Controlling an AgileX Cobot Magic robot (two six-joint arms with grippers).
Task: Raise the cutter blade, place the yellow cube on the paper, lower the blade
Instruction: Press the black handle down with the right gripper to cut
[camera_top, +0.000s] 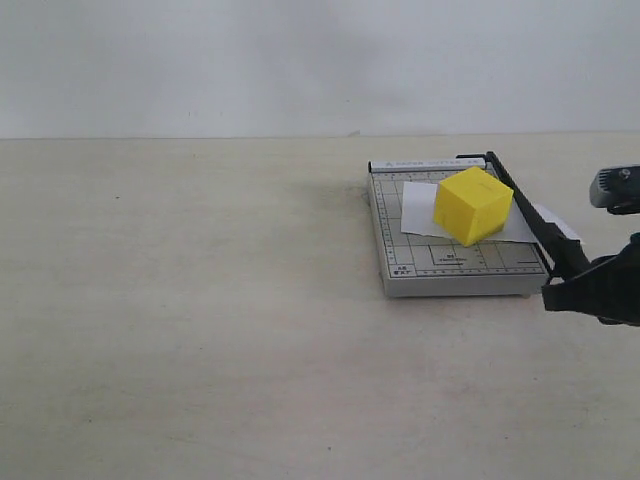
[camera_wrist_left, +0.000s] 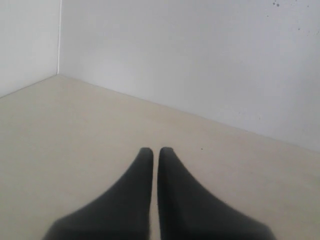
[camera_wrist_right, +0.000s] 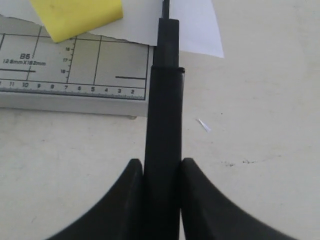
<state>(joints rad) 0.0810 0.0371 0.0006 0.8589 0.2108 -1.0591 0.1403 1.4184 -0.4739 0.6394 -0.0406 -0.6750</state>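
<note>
The yellow cube (camera_top: 473, 205) rests on the white paper (camera_top: 420, 210), which lies on the grey gridded cutter base (camera_top: 445, 262). The black cutter blade (camera_top: 522, 205) runs along the base's right side, its thick handle end reaching off the front corner. My right gripper (camera_top: 565, 285) is shut on that handle. In the right wrist view the handle (camera_wrist_right: 164, 130) fills the gap between the two black fingers of the gripper (camera_wrist_right: 162, 167), with the cube (camera_wrist_right: 77, 17) and paper (camera_wrist_right: 197, 27) beyond. The left gripper (camera_wrist_left: 155, 152) is shut on nothing, over bare table.
The cutter stands on a beige table (camera_top: 200, 320) at the right rear, near a white back wall (camera_top: 300, 60). A small white paper scrap (camera_wrist_right: 203, 125) lies on the table beside the blade handle. The left arm is outside the exterior view.
</note>
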